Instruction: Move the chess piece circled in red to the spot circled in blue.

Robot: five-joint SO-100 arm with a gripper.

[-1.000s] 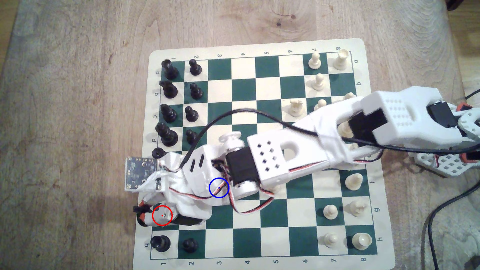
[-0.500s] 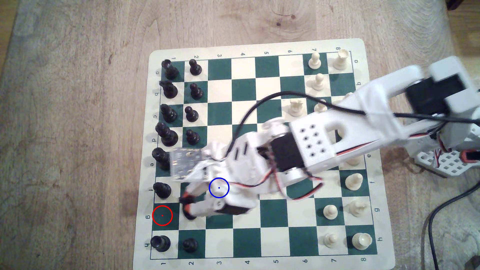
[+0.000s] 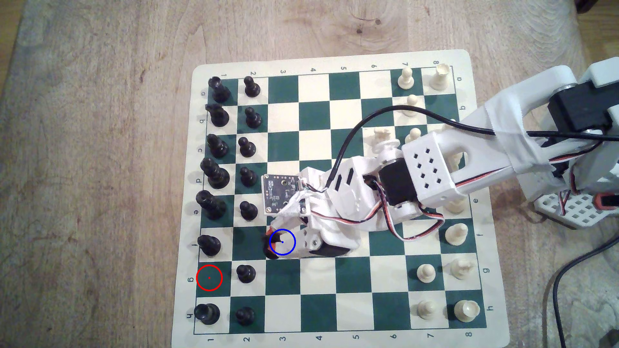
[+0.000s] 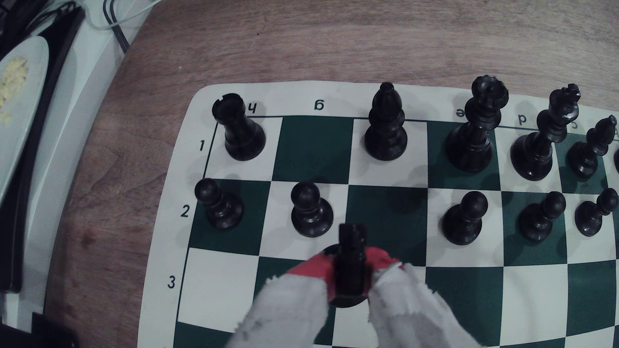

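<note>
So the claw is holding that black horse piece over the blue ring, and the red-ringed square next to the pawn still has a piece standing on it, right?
Not quite. The red-ringed square is bare, as the exterior view shows. The rest holds: the gripper is shut on the black knight over the blue-ringed square, and a pawn stands beside the red ring.

black pawn (image 4: 311,210) just beside held knight (image 4: 351,264), green squares (image 4: 387,217) ahead free

arm: reaches low over chessboard (image 3: 464,57) from exterior view's right | gripper (image 4: 350,267): red-tipped jaws clamped, near board's row 3
</note>
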